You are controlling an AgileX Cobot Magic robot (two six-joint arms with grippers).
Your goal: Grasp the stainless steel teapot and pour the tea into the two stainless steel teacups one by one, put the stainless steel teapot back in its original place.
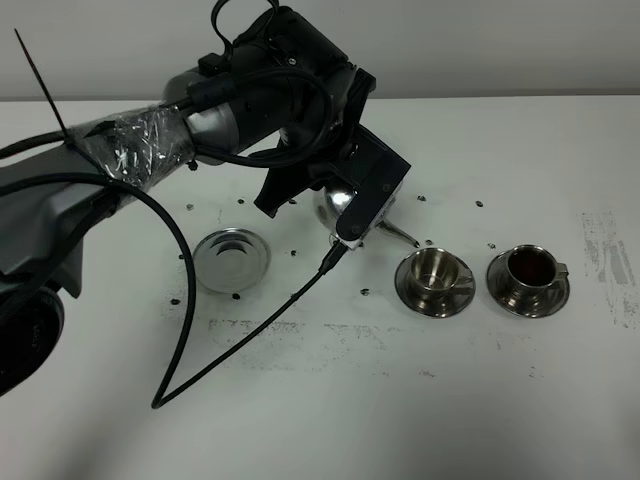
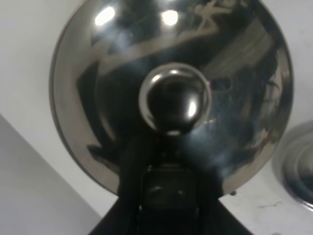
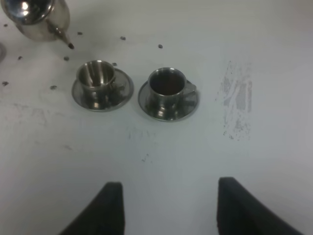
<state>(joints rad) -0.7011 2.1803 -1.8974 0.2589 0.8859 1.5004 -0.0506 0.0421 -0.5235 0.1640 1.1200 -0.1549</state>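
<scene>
White speckled tabletop beneath a shiny, squat, knob-lidded steel teapot

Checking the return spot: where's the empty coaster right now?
In the exterior high view the coaster sits left of centre, just left of the teapot and apart from it.

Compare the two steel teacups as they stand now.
The nearer teacup, beside the teapot, shows a bare, shiny inside; the farther teacup holds dark tea. The teapot's spout tip hangs close to the nearer teacup and well clear of the farther teacup. Both are small steel cups, upright on round saucers.
</scene>
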